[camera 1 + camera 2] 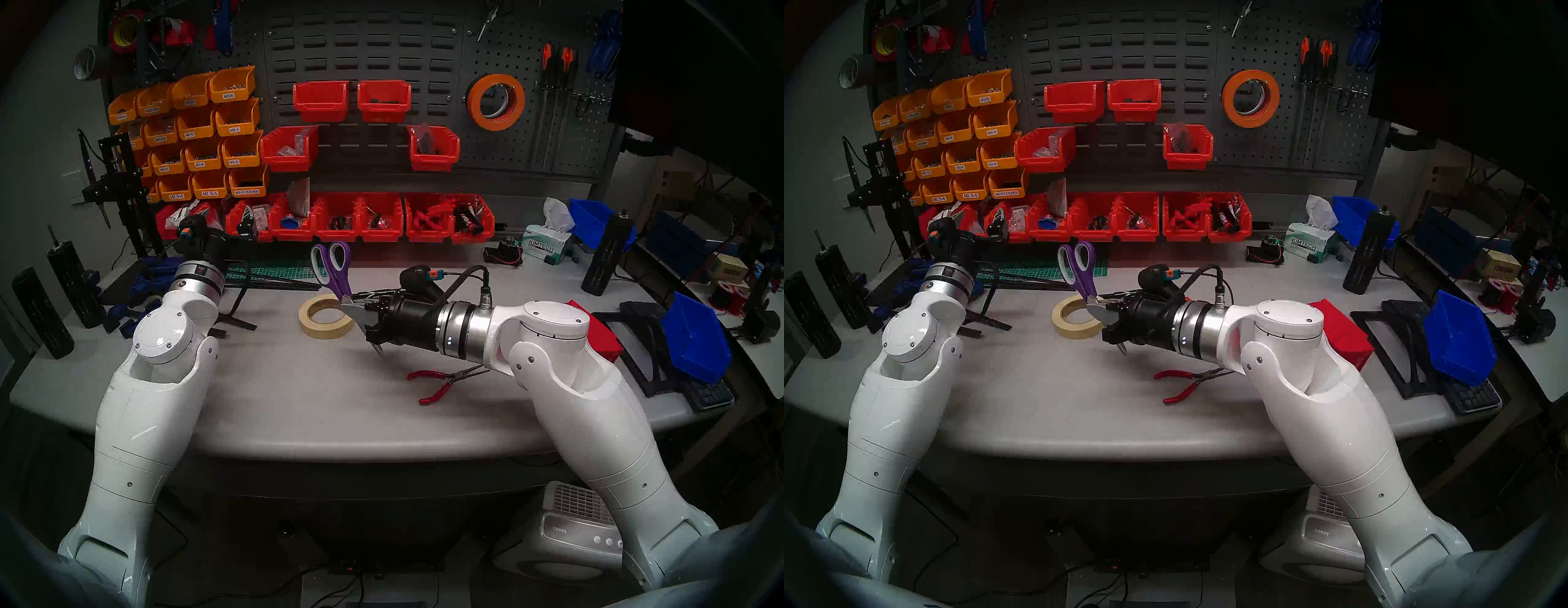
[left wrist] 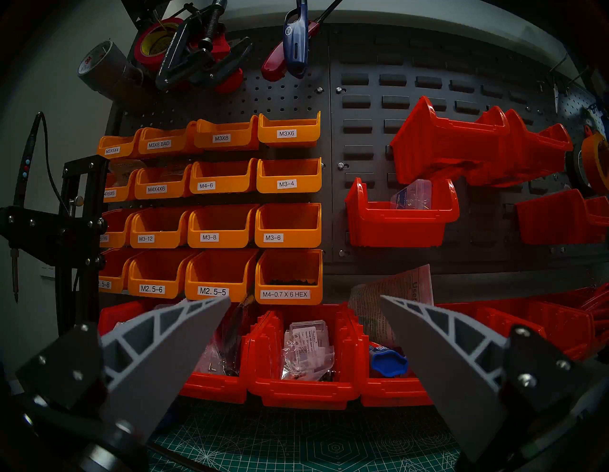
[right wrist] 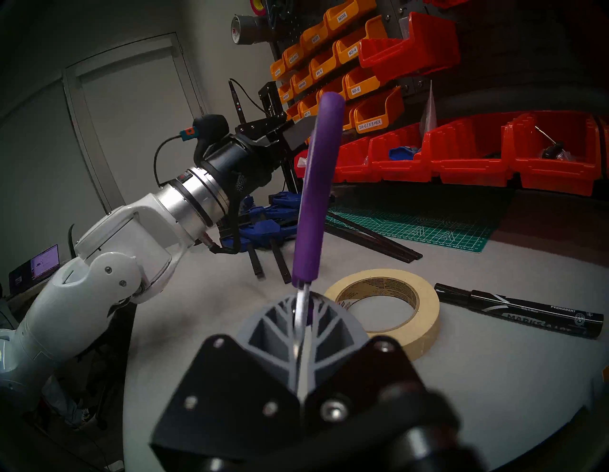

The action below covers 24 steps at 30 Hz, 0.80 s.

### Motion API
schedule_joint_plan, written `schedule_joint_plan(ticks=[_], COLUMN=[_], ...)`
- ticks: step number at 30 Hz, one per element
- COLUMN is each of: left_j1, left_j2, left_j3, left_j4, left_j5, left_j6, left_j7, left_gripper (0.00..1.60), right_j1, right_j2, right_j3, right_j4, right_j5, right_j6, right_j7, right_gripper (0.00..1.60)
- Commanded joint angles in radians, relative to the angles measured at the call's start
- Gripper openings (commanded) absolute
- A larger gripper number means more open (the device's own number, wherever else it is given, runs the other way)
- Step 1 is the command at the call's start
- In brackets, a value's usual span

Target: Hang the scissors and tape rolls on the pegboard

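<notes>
The scissors [image 1: 338, 278] have purple loop handles and silver blades. My right gripper [image 1: 355, 312] is shut on their blades above the table's middle. In the right wrist view the scissors [image 3: 316, 184] rise edge-on from the right gripper [image 3: 303, 298], handles uppermost. A cream tape roll [image 1: 326, 316] lies flat on the table just left of that gripper and shows as the tape roll [image 3: 385, 303] beside the fingers. An orange tape roll [image 1: 496, 101] hangs on the pegboard [image 1: 530, 140]. My left gripper [image 2: 304, 298] is open and empty, facing the bins at the back left.
Red-handled pliers [image 1: 441, 384] lie under my right forearm. A black marker [image 3: 517, 309] rests right of the cream roll. A row of red bins [image 1: 339, 216] lines the table's back, with a green cutting mat [image 1: 275, 271] before it. A blue bin [image 1: 695, 339] sits far right.
</notes>
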Motion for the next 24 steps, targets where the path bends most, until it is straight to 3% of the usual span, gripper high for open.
schedule_joint_plan(ticks=[1, 24], left_j1=[-0.030, -0.030], left_j2=[0.002, 0.002], left_j3=[-0.013, -0.013], left_j4=[-0.029, -0.029], left_j5=[-0.002, -0.002], left_j6=[-0.012, -0.012], left_j7=[0.002, 0.002], left_gripper=[1.60, 1.60], right_j1=[0.029, 0.075], right_j2=[0.007, -0.004], right_j3=[0.037, 0.103], right_j4=[-0.035, -0.022], right_j5=[-0.024, -0.111], right_j6=[-0.065, -0.225], right_j7=[0.004, 0.041], right_gripper=[0.00, 0.00])
